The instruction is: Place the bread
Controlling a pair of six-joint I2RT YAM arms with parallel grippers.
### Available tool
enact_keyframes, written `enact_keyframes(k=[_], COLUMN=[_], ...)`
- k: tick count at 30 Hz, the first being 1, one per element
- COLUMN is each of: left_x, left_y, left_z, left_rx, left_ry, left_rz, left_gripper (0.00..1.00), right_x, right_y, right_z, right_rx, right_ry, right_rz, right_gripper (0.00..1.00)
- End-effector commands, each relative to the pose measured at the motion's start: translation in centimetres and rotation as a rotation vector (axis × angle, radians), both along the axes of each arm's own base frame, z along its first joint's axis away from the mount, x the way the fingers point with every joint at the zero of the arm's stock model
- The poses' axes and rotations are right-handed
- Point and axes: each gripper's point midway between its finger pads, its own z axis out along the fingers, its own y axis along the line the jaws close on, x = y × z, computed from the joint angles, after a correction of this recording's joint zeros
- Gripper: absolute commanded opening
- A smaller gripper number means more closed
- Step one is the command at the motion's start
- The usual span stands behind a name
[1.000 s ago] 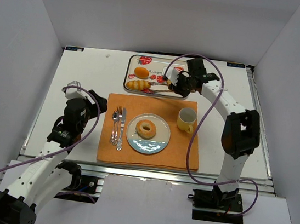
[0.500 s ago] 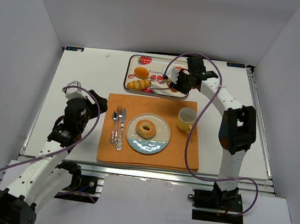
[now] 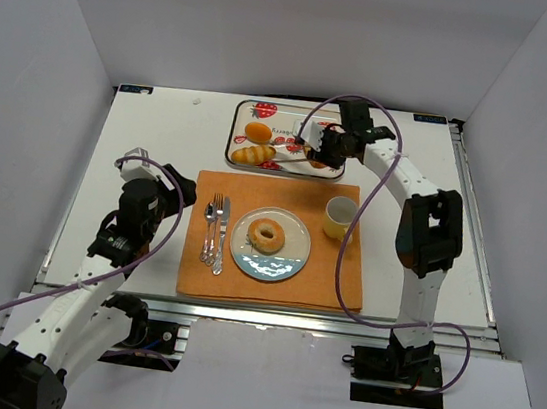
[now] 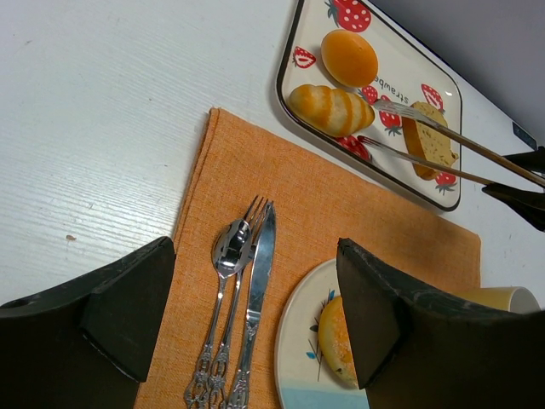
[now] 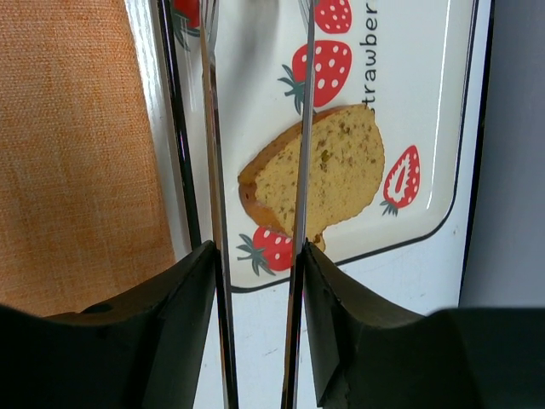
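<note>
A strawberry-print tray [image 3: 234, 134] at the back holds a round orange bun [image 3: 258, 132], a striped roll [image 3: 253, 154] and a slice of bread [image 5: 341, 170]. My right gripper [image 3: 323, 149] holds metal tongs [image 3: 290, 153] above the tray's right part. The tong arms [image 5: 305, 170] are apart; one crosses over the slice, the other runs beside it. In the left wrist view the tong tips [image 4: 375, 109] end just right of the striped roll [image 4: 330, 109]. My left gripper [image 4: 255, 315] is open and empty, above the table by the placemat's left edge.
An orange placemat [image 3: 325, 272] carries a plate [image 3: 286, 265] with a donut [image 3: 267, 235], a yellow cup [image 3: 339, 216] to its right, and a spoon, fork and knife [image 3: 214, 232] to its left. White walls surround the table.
My right gripper has shifted slightly left and back over the tray with the tongs. The left arm has not moved.
</note>
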Motion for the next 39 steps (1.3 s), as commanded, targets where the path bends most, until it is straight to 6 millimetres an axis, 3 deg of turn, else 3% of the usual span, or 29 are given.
enact_keyframes(k=[1,12,16,22,25,26,27,29,30,31,33,39], left_x=[0.3,0.3,0.2,0.2,0.1,0.1,0.2,0.2,0.2,0.3,0.4,0.4], left_y=[0.3,0.3,0.3,0.3,0.4,0.4,0.3,0.2,0.2,0.2,0.1,0.1], left_z=[1.7,1.8,1.6,1.9,1.9,1.8,1.9,1.8,1.8,1.9,1.9,2.0], left_rx=[0.0,0.001,-0.003,-0.005,-0.006,-0.008,-0.009,-0.012,-0.012,-0.011,-0.013,-0.011], left_ry=[-0.034,-0.035,-0.032,-0.039,-0.041,-0.04,-0.042,-0.043,-0.041,-0.044,-0.046,-0.047], left_rz=[0.013,0.016,0.016,0.018,0.021,0.019,0.019,0.015,0.013,0.013,0.01,0.007], left_gripper=[0.86,0.86,0.86,0.85,0.85,0.85,0.85,0.85,0.85,0.86,0.85,0.85], right_x=[0.6,0.7,0.5,-0.2,-1.0,-1.4,-2.0,-2.7,-3.4,-3.8,-4.6,-9.4], right_y=[0.5,1.0,0.9,0.2,-0.2,-0.2,-0.4,-0.6,-0.8,-0.9,-1.0,-1.9], right_z=[0.9,-0.1,-0.1,1.4,2.9,4.2,3.7,5.3,4.7,5.8,6.1,7.6], right_rx=[0.001,-0.017,-0.016,0.032,0.077,0.092,0.096,0.119,0.119,0.132,0.147,0.197], right_ry=[-0.031,0.014,0.02,0.012,-0.004,-0.028,-0.017,-0.041,-0.025,-0.047,-0.043,-0.011], right_rz=[0.069,0.101,0.096,0.064,0.055,0.057,0.058,0.054,0.054,0.055,0.05,0.064], right_gripper=[0.5,0.43,0.22,0.06,0.02,0.02,0.02,0.0,0.0,0.0,0.0,0.0])
